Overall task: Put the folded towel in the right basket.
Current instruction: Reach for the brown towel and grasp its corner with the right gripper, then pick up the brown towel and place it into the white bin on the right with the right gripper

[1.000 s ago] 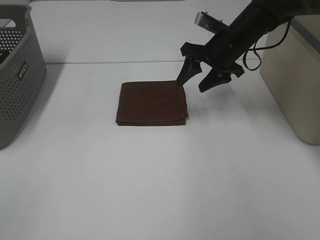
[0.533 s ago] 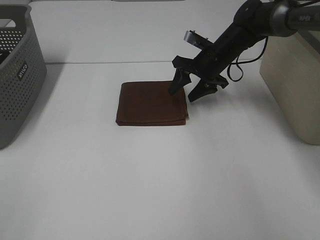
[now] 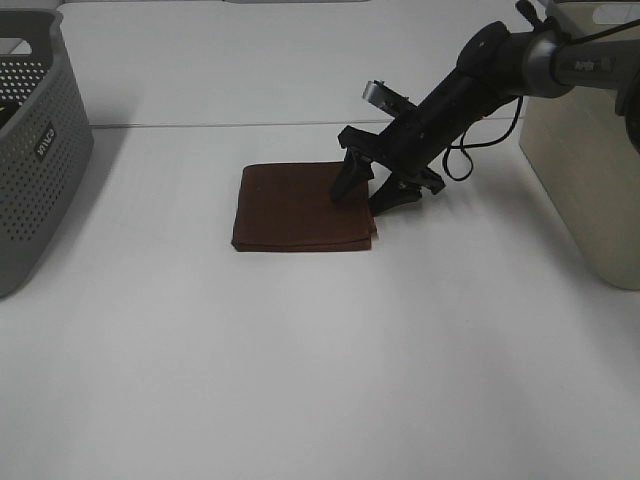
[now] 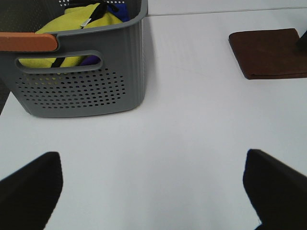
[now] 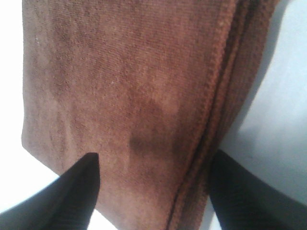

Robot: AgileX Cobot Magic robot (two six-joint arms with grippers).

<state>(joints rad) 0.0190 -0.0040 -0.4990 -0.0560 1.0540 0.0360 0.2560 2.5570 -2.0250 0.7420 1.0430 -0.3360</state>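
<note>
While the jaws of the right gripper (image 3: 359,202) stand wide apart astride its right border, the folded towel (image 3: 298,207) lies on the tabletop (image 3: 320,380), toward the middle of the far edge. Jaws of the left gripper (image 4: 153,189): wide apart, empty.

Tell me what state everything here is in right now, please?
towel: folded, lying flat on the table, not gripped.
right gripper: open, straddling the towel's edge.
left gripper: open, holding nothing.
grey basket: upright, holding yellow and blue items.
beige basket: upright, inside hidden.
</note>
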